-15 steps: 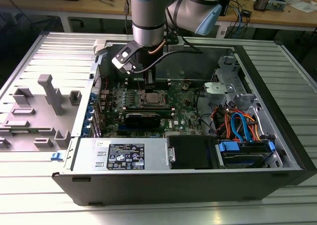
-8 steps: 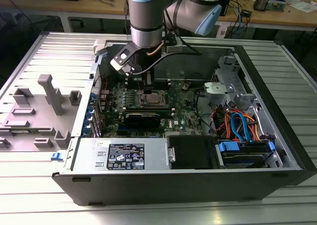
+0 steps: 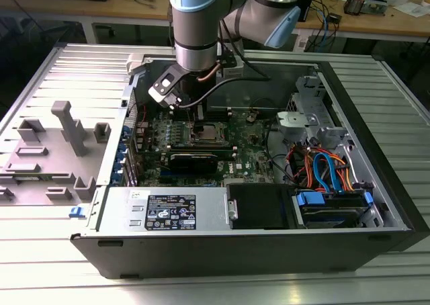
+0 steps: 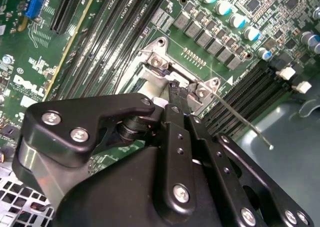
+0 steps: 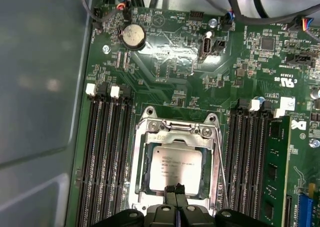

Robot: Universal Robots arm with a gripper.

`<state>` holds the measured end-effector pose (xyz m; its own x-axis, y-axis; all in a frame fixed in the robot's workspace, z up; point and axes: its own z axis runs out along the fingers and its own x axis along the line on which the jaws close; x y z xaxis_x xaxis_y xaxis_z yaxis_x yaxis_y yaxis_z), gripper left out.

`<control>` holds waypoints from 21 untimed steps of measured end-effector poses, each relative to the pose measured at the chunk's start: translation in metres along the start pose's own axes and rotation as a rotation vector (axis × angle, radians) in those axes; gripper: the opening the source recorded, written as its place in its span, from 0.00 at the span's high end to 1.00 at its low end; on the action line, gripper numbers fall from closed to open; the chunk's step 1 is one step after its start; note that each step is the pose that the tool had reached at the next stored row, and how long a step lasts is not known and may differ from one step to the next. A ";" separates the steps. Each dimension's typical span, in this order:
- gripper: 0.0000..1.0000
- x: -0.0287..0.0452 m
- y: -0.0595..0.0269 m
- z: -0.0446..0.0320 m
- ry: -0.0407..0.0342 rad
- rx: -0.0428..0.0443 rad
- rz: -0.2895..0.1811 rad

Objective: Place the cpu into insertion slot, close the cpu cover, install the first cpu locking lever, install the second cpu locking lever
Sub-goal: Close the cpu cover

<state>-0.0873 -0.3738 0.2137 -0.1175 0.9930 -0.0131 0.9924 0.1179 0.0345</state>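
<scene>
One Universal Robots arm (image 3: 195, 23) is seen reaching down into an opened computer case (image 3: 269, 251) that is laid on a ribbed metal worktop (image 3: 201, 288). The pincer (image 5: 175, 190) is held low over the green circuit board (image 5: 165, 72), at the edge of the insertion slot (image 5: 136, 157). Its black fingertips (image 4: 175, 89) are pressed together, with no gap seen between them and nothing seen gripped.

The cpu (image 5: 172, 167) is seated in the insertion slot, its dull silver top shown through the window of the cpu cover (image 5: 175, 136). The cover is laid flat over the chip's edges.

A thin wire locking lever (image 4: 245, 121) is seen unlatched: it slants away from a corner of the socket and out over the black memory slots (image 5: 107, 157) that flank it. Whether a lever on the other side is fastened cannot be told.

Grey moulded fixtures (image 3: 67, 127) are stood on the worktop at the exterior view's left, close beside the case.
</scene>
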 end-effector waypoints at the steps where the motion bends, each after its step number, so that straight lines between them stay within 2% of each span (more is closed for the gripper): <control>1: 0.89 0.0001 -0.0008 0.0009 0.0000 0.0000 -0.002; 8: 0.89 0.0002 -0.0020 0.0077 0.0002 0.0030 -0.007; 16: 0.89 0.0001 -0.0008 0.0023 0.0008 0.0027 -0.007; 18: 0.89 -0.0004 0.0033 0.0023 0.0008 0.0042 -0.007; 20: 0.89 -0.0017 0.0152 0.0028 0.0013 0.0083 -0.007; 21: 0.89 -0.0021 0.0185 0.0029 0.0014 0.0097 -0.007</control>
<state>-0.0686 -0.3737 0.2115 -0.1248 0.9921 -0.0119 0.9918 0.1251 0.0247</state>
